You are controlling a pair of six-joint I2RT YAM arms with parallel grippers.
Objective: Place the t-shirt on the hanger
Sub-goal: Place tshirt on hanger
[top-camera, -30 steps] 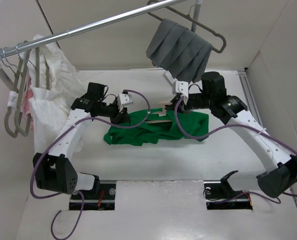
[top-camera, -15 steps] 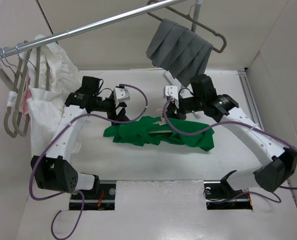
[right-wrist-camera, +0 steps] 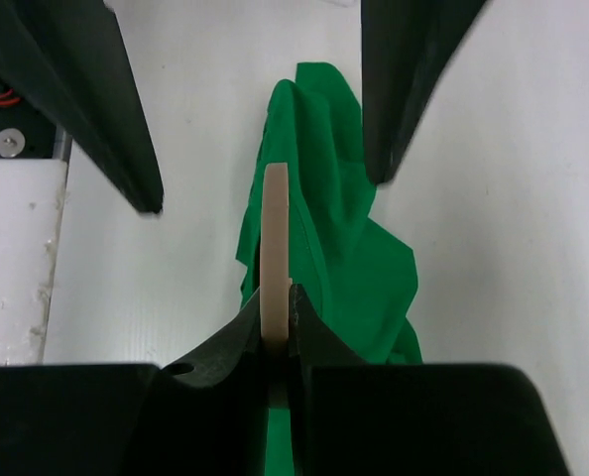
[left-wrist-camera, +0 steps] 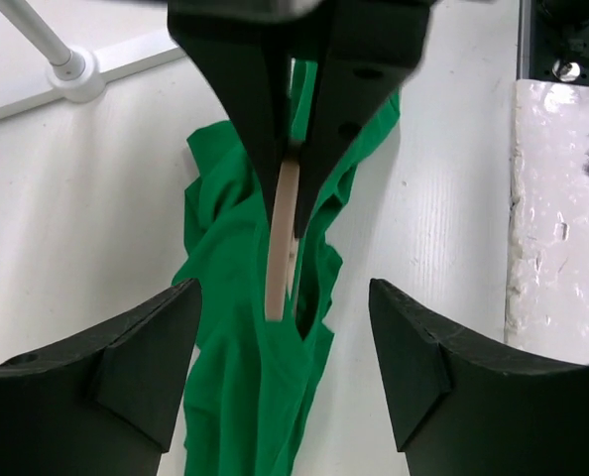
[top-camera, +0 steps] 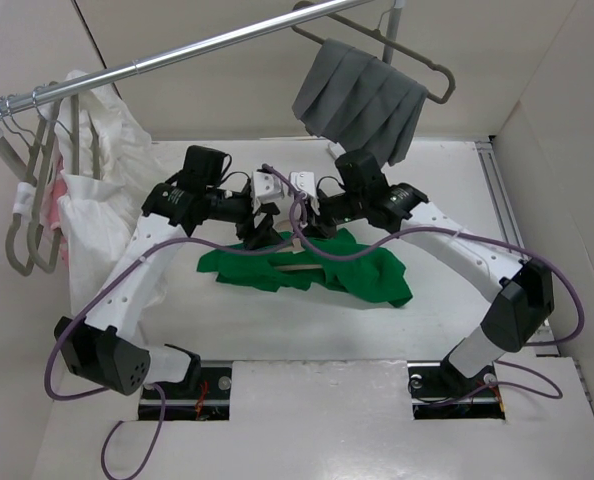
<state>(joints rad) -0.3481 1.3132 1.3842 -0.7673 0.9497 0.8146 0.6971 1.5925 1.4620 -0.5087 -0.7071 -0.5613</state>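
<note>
- One t-shirt hangs crumpled on the hanger, beneath both grippers.
- Edge-up above it, the hanger is pinched by the right gripper, probably to steady it.
- Opposite, the left gripper gapes wide, seemingly ready for the hanger.

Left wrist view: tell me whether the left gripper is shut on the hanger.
No: the left gripper is wide open, clear of the hanger, which the right gripper pinches.

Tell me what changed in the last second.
Both arms swung inward: the right gripper, shut on the hanger, moved left; the open left gripper moved right to face it. The t-shirt moved slightly left with the hanger. The rail and grey cloth stayed put.
</note>
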